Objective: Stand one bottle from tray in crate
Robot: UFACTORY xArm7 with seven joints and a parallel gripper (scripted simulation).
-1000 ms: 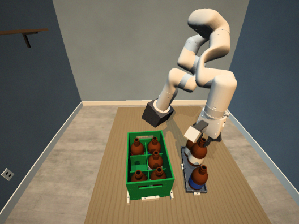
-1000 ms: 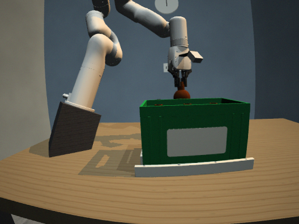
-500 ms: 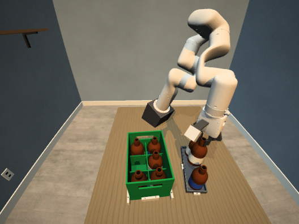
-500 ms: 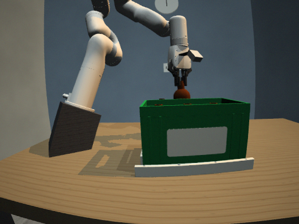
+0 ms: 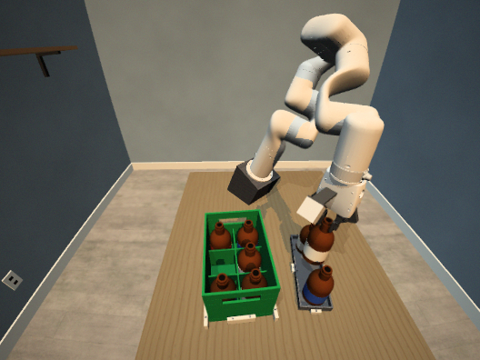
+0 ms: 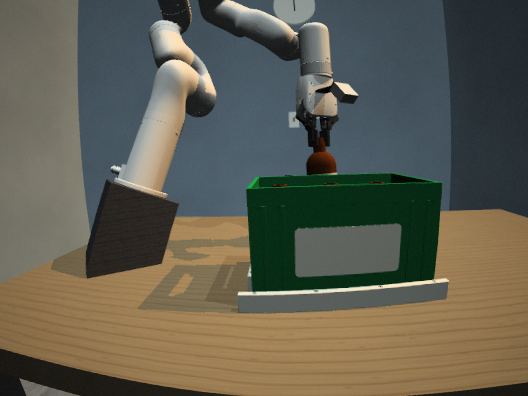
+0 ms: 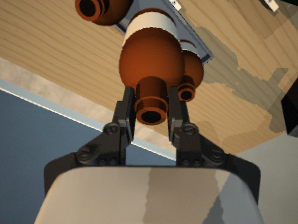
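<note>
Warm, moderate light is falling across the table (image 5: 182,336) (image 6: 125,330) (image 7: 50,50) and brightening the arm (image 5: 364,136) (image 6: 155,130). In the exterior view it is coming from the right of the crate (image 5: 241,309) (image 6: 270,240), casting brown, hard-edged shadows to its left, while the wall (image 6: 490,100) to its right is sinking into dim slate blue. In the top view, shadows are spreading behind and right of the crate. The table's front edge is bowing below the crate in the exterior view. Fine edges are looking slightly jagged.

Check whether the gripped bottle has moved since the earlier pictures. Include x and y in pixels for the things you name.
Yes, slightly up: more of the gripped bottle (image 5: 321,239) (image 6: 321,162) (image 7: 151,60) shows above the crate (image 5: 240,309) (image 6: 345,206) in the exterior view.
</note>
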